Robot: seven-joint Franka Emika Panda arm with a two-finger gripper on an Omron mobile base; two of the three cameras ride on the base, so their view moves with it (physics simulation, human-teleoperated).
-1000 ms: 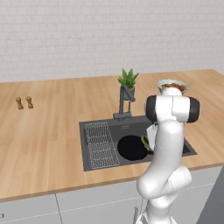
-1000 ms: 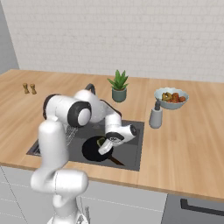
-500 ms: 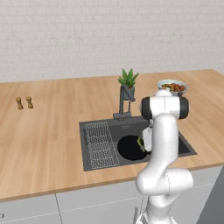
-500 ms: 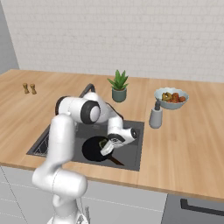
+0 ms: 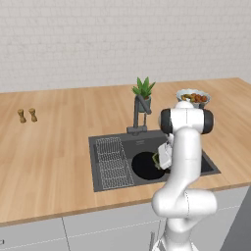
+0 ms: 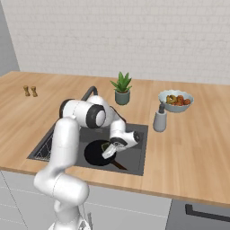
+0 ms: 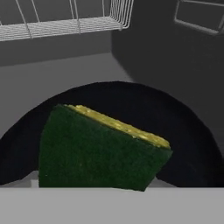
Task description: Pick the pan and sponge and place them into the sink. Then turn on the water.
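Hanging inside the dark grey recessed sink (image 5: pixel 193 154), the two-finger gripper (image 6: pixel 108 150) clamps the small green rectangular sponge (image 7: pixel 98 151) directly above the round black frying pan (image 6: pixel 96 152).

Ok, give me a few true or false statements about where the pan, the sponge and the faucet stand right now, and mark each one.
1. The pan lies inside the sink. True.
2. The sponge rests on the wooden counter beside the bowl. False: it is at the hand, low over the pan in the sink.
3. Water is streaming from the faucet. False: no stream shows.
4. A potted plant stands on the counter behind the sink. True.
5. The wire drainer holds the pan. False: the pan lies beside it.
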